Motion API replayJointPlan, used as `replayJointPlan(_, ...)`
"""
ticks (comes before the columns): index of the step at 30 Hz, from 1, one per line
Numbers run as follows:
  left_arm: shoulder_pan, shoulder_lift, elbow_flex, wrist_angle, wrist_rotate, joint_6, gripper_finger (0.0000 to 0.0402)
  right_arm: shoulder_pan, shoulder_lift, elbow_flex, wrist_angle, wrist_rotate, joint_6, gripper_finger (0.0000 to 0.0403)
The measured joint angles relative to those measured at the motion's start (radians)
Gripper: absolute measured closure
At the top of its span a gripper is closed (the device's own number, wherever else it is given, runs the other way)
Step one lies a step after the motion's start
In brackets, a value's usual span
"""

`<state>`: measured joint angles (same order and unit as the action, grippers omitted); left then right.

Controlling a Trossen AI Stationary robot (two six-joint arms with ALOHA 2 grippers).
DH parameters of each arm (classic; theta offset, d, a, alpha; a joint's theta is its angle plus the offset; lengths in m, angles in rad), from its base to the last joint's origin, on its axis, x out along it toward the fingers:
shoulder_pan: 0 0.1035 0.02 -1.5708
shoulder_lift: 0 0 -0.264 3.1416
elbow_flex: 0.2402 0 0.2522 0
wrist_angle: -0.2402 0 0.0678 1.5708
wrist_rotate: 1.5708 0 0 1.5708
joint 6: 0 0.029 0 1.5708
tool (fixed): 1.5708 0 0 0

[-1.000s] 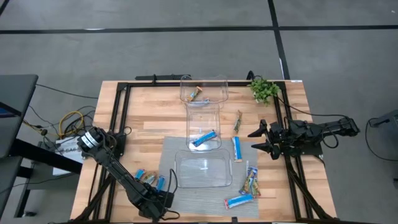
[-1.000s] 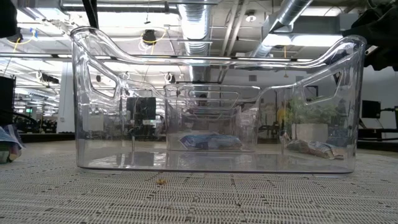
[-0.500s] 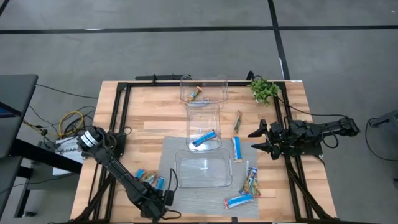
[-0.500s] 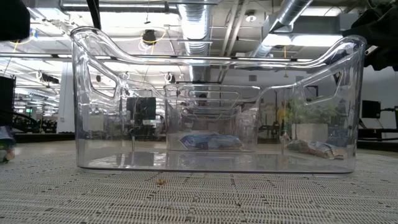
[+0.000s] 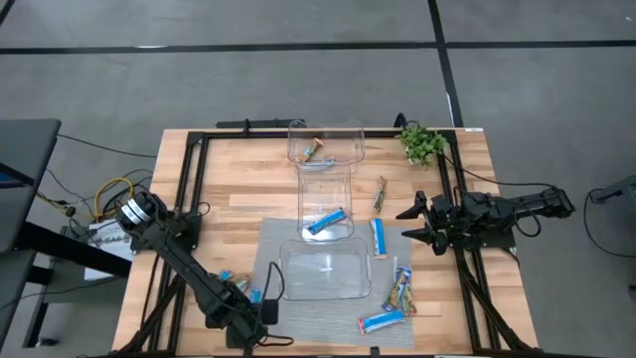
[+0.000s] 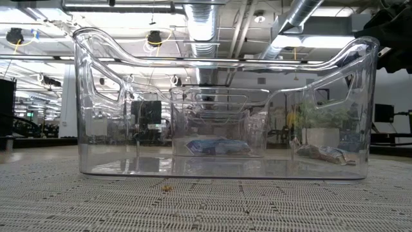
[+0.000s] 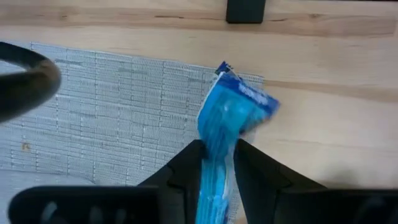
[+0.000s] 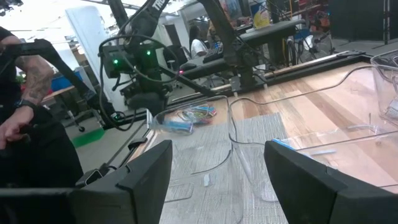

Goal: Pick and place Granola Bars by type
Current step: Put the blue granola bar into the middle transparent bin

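Observation:
Granola Bars lie about the table: a blue one, a multicoloured one and another blue one at the right of the grey mat, and a slim dark-green one on the wood. One bar lies in the far bin, a blue one in the middle bin. My left gripper hangs over the mat's left edge, shut on a blue bar. Two more bars lie beside it. My right gripper waits open at the right edge. My left gripper pinches the blue bar between its two fingers, on the bar's flat sides near one end. The fingers come from above, pointing steeply down. The bar reaches out below the fingertips, its free end clear of the mat and wood.
Three clear bins stand in a row down the table's middle: far, middle, near. A small green plant sits at the far right corner. A black frame runs round the table. A person stands beyond the table.
My left gripper has risen from the mat's left edge with the blue bar, which is now lifted clear. In the low view the wrappers at the left edge have gone out of sight.

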<state>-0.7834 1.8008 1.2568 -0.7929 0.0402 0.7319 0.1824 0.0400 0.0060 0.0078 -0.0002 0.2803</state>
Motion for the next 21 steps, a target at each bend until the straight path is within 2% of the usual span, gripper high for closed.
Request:
replayJointPlan(14,0.0,0.0,-0.003,-0.004,0.005,0.041,0.0305,0.0,0.0,0.0,0.0,0.0,0.0,0.0154)
replayJointPlan(21,-0.015,-0.001,-0.108,0.093,-0.015,0.037,0.0305,0.0,0.0,0.0,0.0,0.0,0.0,0.0154)
